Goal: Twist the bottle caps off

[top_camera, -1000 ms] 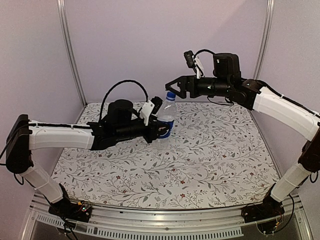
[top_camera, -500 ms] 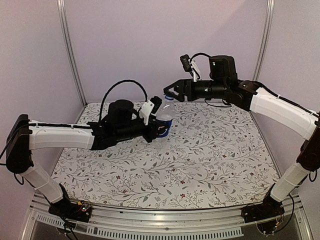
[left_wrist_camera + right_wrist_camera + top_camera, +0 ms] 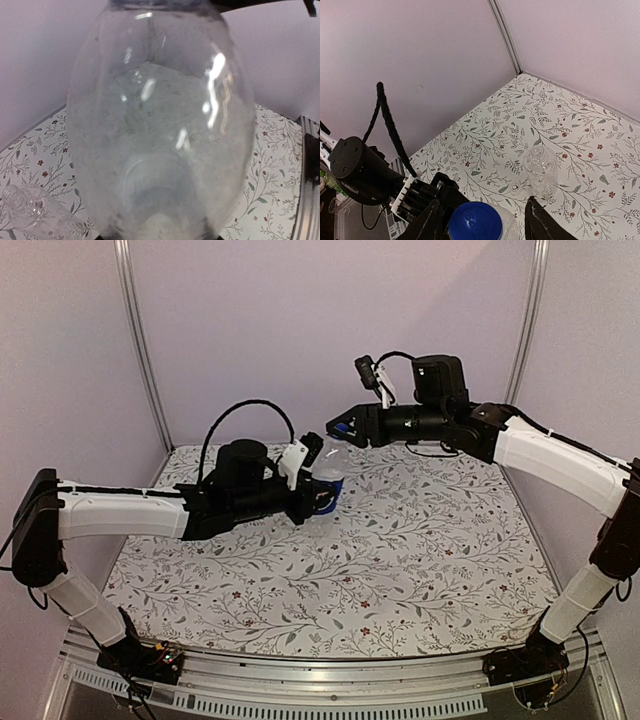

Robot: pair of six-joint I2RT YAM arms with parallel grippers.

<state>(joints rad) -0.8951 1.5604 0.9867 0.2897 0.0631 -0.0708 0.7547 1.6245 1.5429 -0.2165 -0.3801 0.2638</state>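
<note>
From above, your left gripper (image 3: 320, 502) is clenched on the lower part of the labelled bottle (image 3: 333, 465), holding it roughly upright over the middle of the worktop (image 3: 400, 570). You cannot tell from here whether the base touches the worktop. Your right gripper (image 3: 343, 428) reaches in from the right at the height of the blue cap (image 3: 343, 427), which sits on the bottle's neck with one finger on either side of it. In your left wrist view the clear body of that bottle fills nearly the whole picture, with a sliver of blue at the top edge. At the lower left the plain bottle (image 3: 30, 212) rests on the worktop, apart from the held one; you cannot tell whether it stands or lies. Your right wrist view looks down on the blue cap at the bottom edge, between the two dark fingers (image 3: 431, 225). One finger stands close beside the cap and a gap shows before the other, so they are spread and not clamping it. Beyond, the plain bottle sits out on the open worktop.
</note>
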